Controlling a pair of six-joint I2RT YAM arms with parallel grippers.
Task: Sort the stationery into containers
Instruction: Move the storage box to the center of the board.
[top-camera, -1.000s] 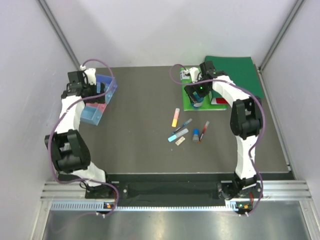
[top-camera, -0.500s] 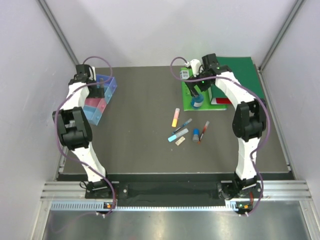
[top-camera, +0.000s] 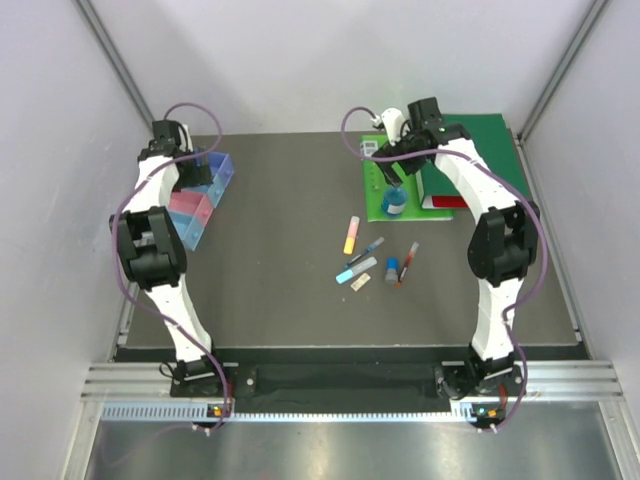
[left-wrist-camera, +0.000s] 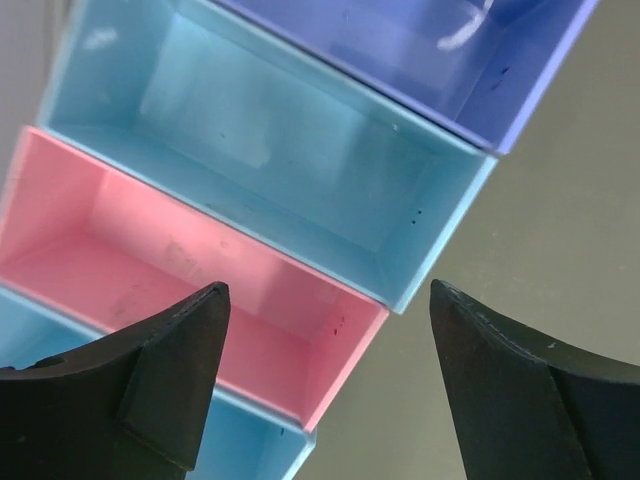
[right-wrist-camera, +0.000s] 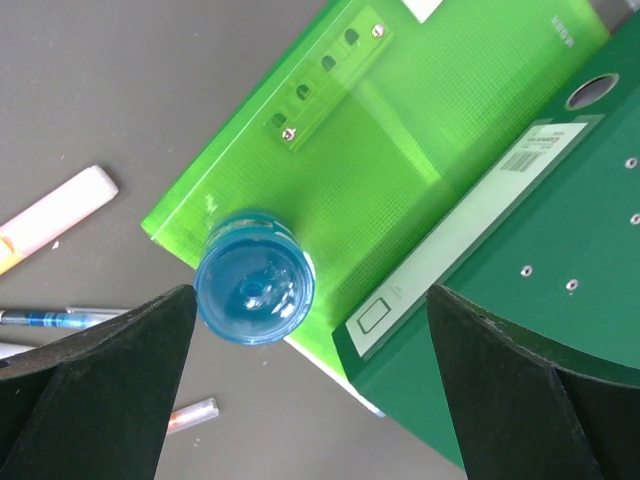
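The containers stand in a row at the table's left: purple (top-camera: 218, 168), light blue (left-wrist-camera: 280, 150), pink (top-camera: 192, 204) and blue (top-camera: 183, 230). My left gripper (left-wrist-camera: 325, 290) hangs open over the right end of the pink bin (left-wrist-camera: 180, 270), holding nothing. A round blue jar (right-wrist-camera: 254, 277) rests on the corner of a light green folder (right-wrist-camera: 380, 150). My right gripper (right-wrist-camera: 310, 292) is open above it, the jar near its left finger. On the mat lie an orange-yellow highlighter (top-camera: 351, 235), a dark pen (top-camera: 367, 250), a light-blue marker (top-camera: 356, 270), a tan eraser (top-camera: 361, 283), a small blue cylinder (top-camera: 392, 269) and a red pen (top-camera: 407, 262).
A dark green binder (right-wrist-camera: 540, 260) lies beside and partly over the light green folder at the back right. Grey walls close in the table on both sides.
The left arm has swung toward the back, its gripper now over the bins, with the jaws slightly narrower. The right gripper has drawn back from the blue jar.
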